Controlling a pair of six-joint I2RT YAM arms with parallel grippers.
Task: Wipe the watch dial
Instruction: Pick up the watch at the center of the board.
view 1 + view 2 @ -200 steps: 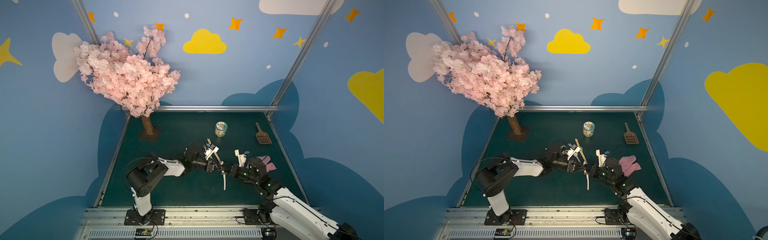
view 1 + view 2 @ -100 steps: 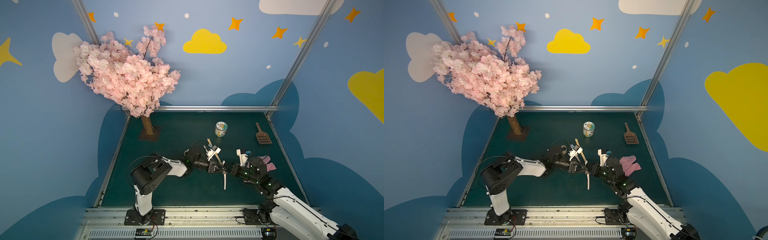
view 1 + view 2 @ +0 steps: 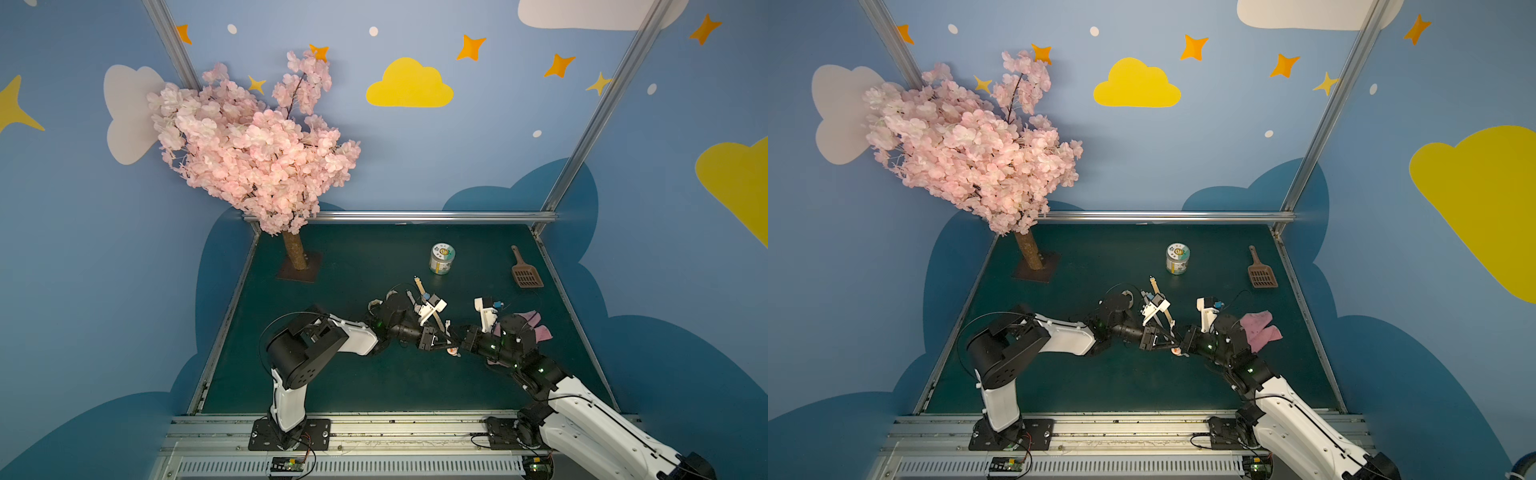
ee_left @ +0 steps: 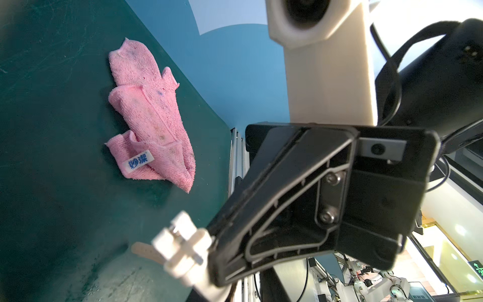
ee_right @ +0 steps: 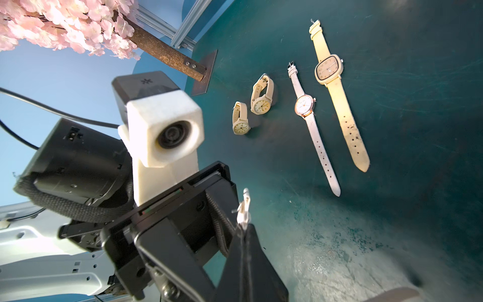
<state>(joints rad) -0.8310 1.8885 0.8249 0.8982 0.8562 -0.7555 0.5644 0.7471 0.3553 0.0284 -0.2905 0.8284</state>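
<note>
One watch [image 5: 244, 206], metal buckle glinting, pinched flat in the right gripper [image 5: 245, 231]; left gripper [image 3: 441, 345] gap, can't tell; nubby pink cloth [image 4: 154, 117] lies crumpled.

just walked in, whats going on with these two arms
Two robot arms meet over the middle of the green table, both at one watch. The right gripper is shut on the watch's pale strap by the buckle. The left gripper is right up against the same watch, but whether it grips it is unclear. The pink cloth lies on the table beside the right arm, untouched, so no wiping yet. Four other watches lie on the table nearby.
</note>
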